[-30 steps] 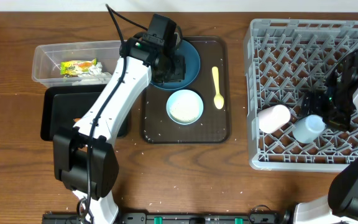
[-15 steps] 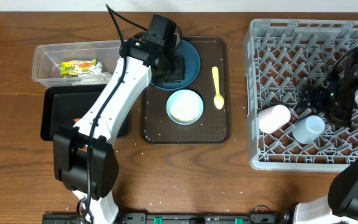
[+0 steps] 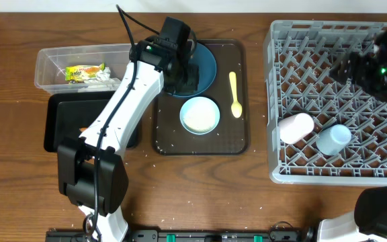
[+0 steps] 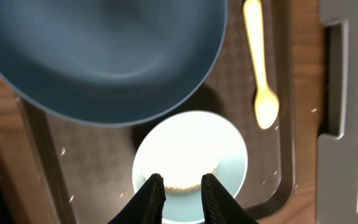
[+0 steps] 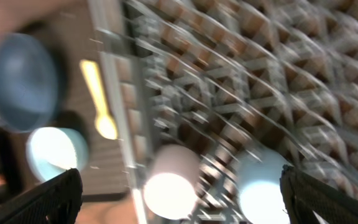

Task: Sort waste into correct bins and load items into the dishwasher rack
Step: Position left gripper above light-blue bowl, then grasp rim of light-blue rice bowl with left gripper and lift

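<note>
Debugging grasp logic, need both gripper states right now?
Left gripper: jaws barely apart, holding nothing.
Right gripper: wide open, empty.

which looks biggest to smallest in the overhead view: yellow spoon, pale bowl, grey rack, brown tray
1. grey rack
2. brown tray
3. pale bowl
4. yellow spoon, roughly as long as the bowl is wide, but far slimmer

Dark brown wood-grain table [image 3: 12, 195], pale strip [image 3: 59, 5] beyond its far edge, even light
</note>
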